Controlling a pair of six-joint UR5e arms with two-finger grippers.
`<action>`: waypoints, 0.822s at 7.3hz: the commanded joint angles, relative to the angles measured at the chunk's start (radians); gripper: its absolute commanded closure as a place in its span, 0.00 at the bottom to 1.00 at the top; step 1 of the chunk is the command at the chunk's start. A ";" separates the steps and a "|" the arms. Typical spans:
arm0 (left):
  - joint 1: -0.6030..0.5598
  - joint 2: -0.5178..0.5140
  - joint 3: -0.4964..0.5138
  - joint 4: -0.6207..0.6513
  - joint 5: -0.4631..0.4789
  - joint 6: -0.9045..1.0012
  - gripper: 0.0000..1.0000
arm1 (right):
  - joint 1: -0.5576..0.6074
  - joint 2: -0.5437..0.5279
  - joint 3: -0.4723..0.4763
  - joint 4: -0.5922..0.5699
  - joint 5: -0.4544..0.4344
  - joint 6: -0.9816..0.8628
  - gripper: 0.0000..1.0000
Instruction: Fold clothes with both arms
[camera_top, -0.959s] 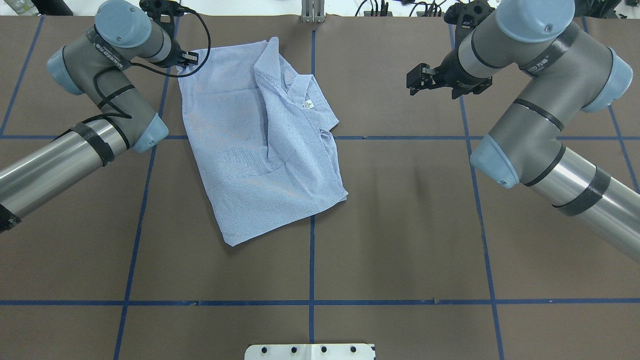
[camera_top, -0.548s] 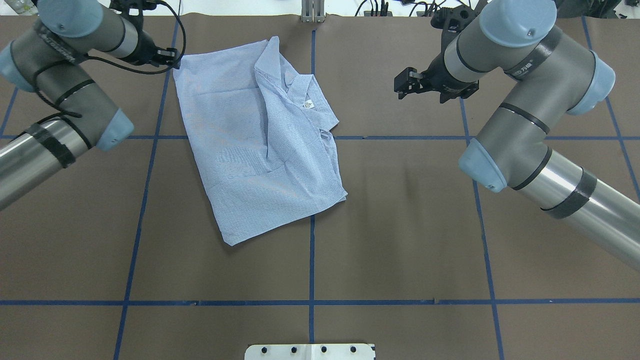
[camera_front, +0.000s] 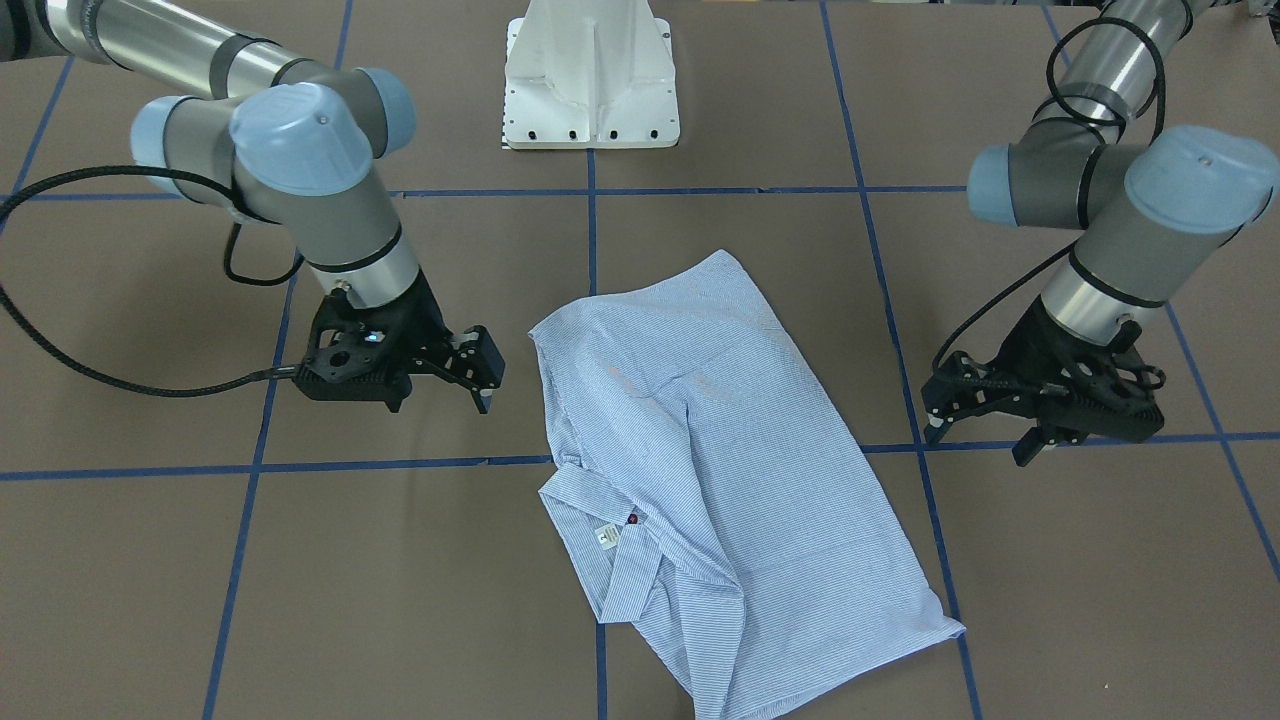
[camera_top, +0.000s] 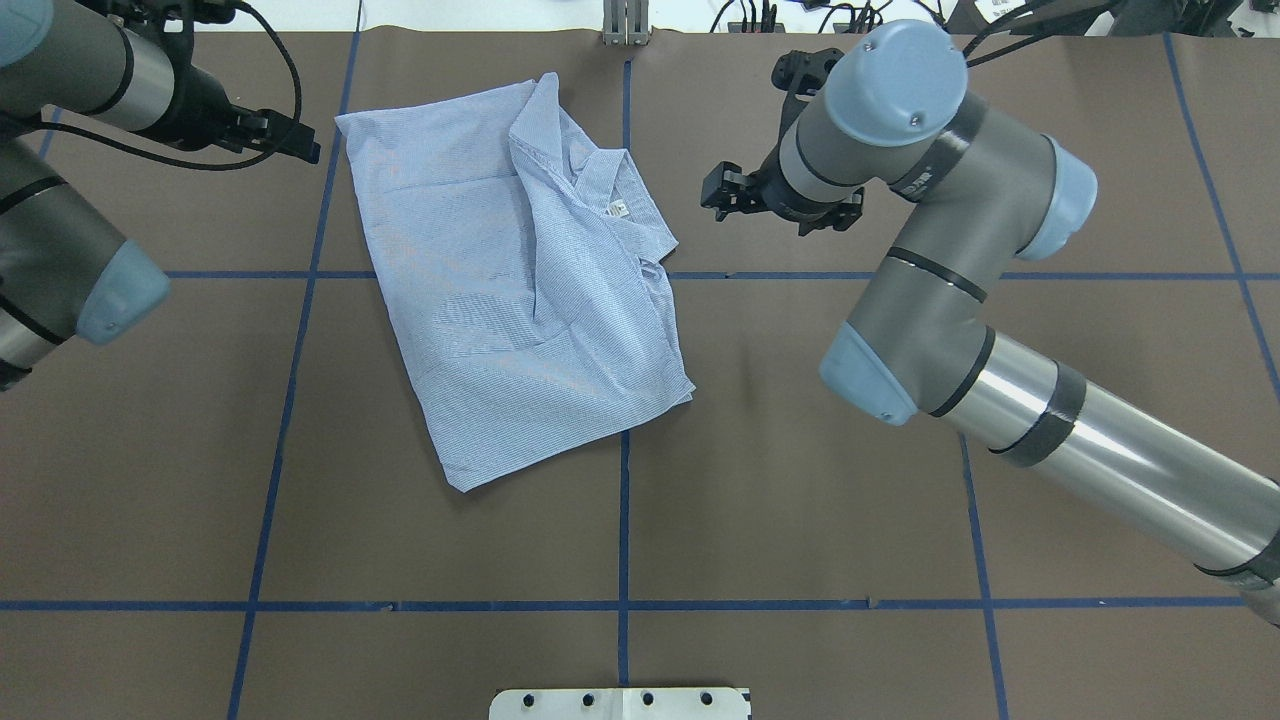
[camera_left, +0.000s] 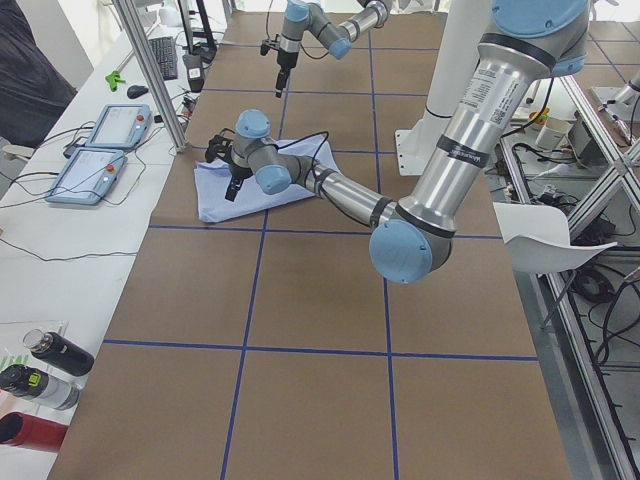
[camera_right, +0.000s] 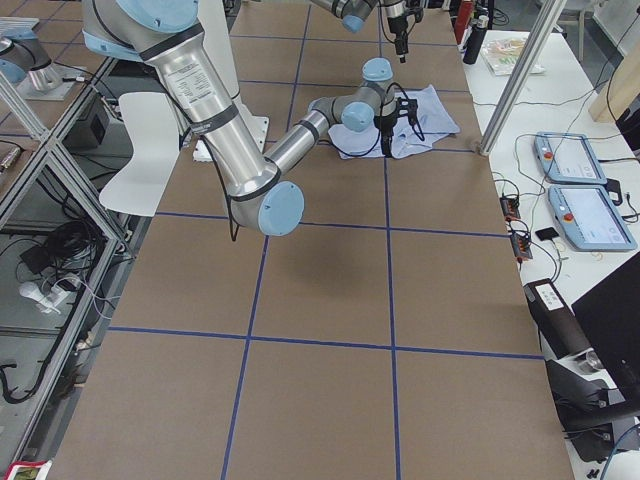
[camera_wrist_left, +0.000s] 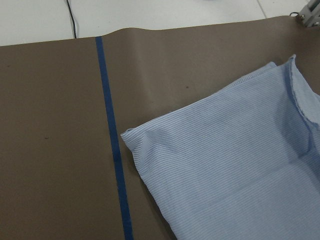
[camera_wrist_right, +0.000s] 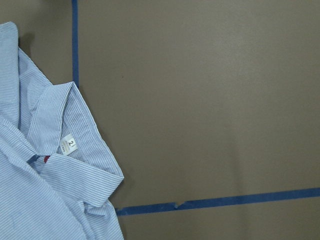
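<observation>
The light blue-and-white striped shirt (camera_top: 500, 300) lies folded flat on the brown table, left of centre, with its collar and size label (camera_top: 616, 209) on the right side. It also shows in the front-facing view (camera_front: 740, 500). My left gripper (camera_top: 300, 142) is open and empty, just left of the shirt's far left corner (camera_wrist_left: 125, 134) and apart from it; it also shows in the front-facing view (camera_front: 975, 432). My right gripper (camera_top: 715, 192) is open and empty, a short way right of the collar (camera_wrist_right: 50, 115); in the front-facing view (camera_front: 487, 378) it hangs low beside the shirt.
Blue tape lines (camera_top: 623, 520) cross the brown table cover. The white pedestal base (camera_front: 590, 80) stands at the near edge. A metal post (camera_top: 625, 25) and cables sit at the far edge. Teach pendants (camera_left: 100, 150) and bottles (camera_left: 45, 375) lie on the side bench.
My left gripper has drawn back to the left, off the shirt's far left corner, which shifted slightly left. My right arm has swung left toward the collar.
</observation>
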 joint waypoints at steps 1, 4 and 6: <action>-0.001 0.113 -0.108 0.016 -0.002 0.001 0.00 | -0.046 0.062 -0.027 -0.041 -0.046 0.036 0.00; 0.002 0.130 -0.111 -0.002 -0.016 0.003 0.00 | -0.045 0.288 -0.310 -0.023 -0.053 -0.068 0.00; 0.005 0.130 -0.111 -0.002 -0.016 0.003 0.00 | -0.045 0.377 -0.539 0.223 -0.054 -0.133 0.00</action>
